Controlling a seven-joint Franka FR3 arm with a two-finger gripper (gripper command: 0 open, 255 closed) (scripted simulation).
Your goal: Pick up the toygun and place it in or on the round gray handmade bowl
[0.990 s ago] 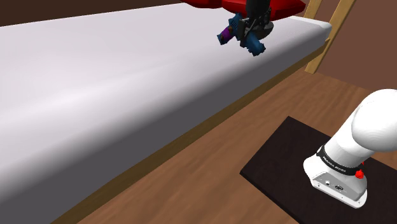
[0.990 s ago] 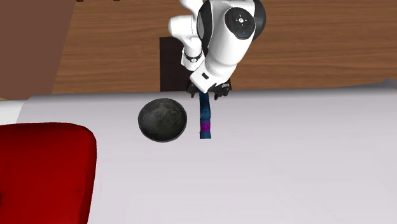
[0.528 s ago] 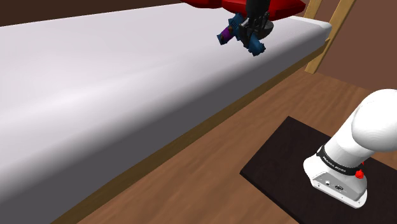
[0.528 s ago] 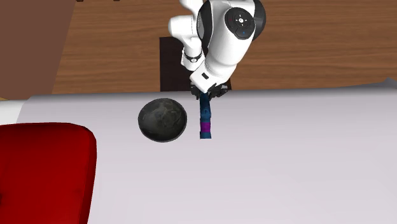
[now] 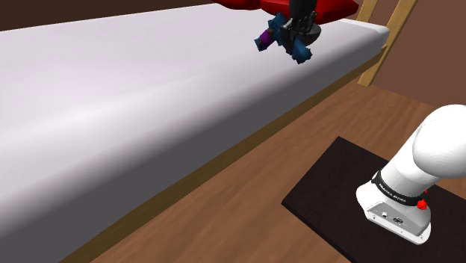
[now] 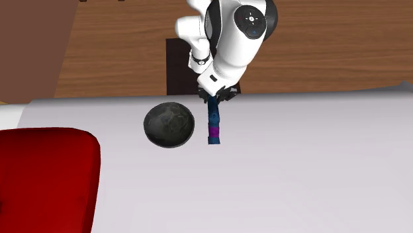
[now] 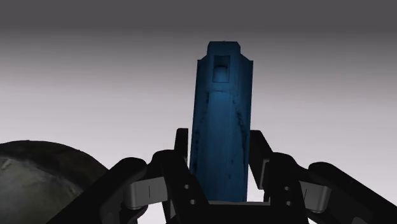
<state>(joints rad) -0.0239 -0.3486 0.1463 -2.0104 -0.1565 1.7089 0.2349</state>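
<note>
Shoulder view: gripper (image 5: 298, 31) is down over the white mattress (image 5: 134, 97), near the edge facing the stand (image 5: 336, 196), toward the end where a red cushion (image 5: 336, 7) lies. The blue toygun (image 5: 299, 51) w/ purple tip sits tilted at the gripper. Can't tell if it's clear of the mattress.

Second exterior view: arm (image 6: 231, 40) reaches in over the mattress edge nearest the stand. Gripper (image 6: 213, 98) is on the near end of the toygun (image 6: 213, 122), purple end pointing in toward the mattress middle. The dark round bowl (image 6: 169, 124) stands just beside the gun, toward this view's left, not touching it. Red cushion (image 6: 46, 179) is apart from both, toward the far edge.

Wrist view: gripper (image 7: 220, 149) has both black fingers (image 7: 182, 159) either side of the toygun (image 7: 220, 89), i.e. not yet pinching it, slim gap seen. Bowl (image 7: 38, 172) shows close beside.

Judgement: grasp not yet made, so the step in hand is prob. closing the fingers on the gun. Next: raise the gun above the bowl's rim, shift a short way sideways over the bowl, lower, let go. The gun is long vs. the bowl, so it'll prob. rest across the rim. Center it first.
</note>
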